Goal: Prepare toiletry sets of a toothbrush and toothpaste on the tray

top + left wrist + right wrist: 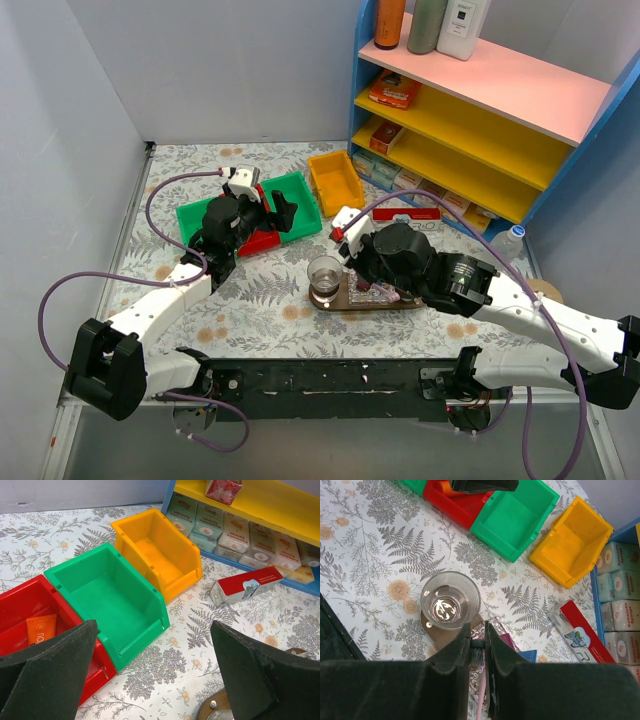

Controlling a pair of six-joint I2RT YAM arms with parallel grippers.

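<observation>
Fern-print cloth (250, 310) covers the table. Grey walls stand behind it, and a blue-framed shelf (480, 120) is at the far right.

Hard to read:
- Your right gripper (477, 635) hangs high over the tray (437, 640). From the top view the arm blocks most of the board.
- Its fingers are nearly together, pinched on a toothbrush (477, 654). You can see only the bristle head between the tips and a strip of pale pink handle below; the fingers cover the rest.
- The toothpaste (506, 641) lies just beyond the right-hand fingertip. A magenta corner shows with a blue corner beside it, and both tubes are mostly covered.
- Something silvery lies right at the tips. You cannot tell what it is.

Around the right fingers:
- A glass cup (450, 600) stands upright on the tray's end, just ahead of the left-hand fingertip.
- A red-and-white carton (580, 635) lies flat on the cloth, off to the right of the fingers.

Your left gripper (152, 645) has its fingers spread wide and holds nothing.
- The red bin (30, 605) sits under the finger at the left of its wrist view. That finger partly hides an orange packet (41, 629) in the bin.
- The green bin (110, 595) lies between and ahead of the fingers, touching the red one.
- The yellow bin (155, 555) is beyond the green bin.
- Packs of sponges (235, 532) line the bottom of the shelf, cut off at the frame's edge.
</observation>
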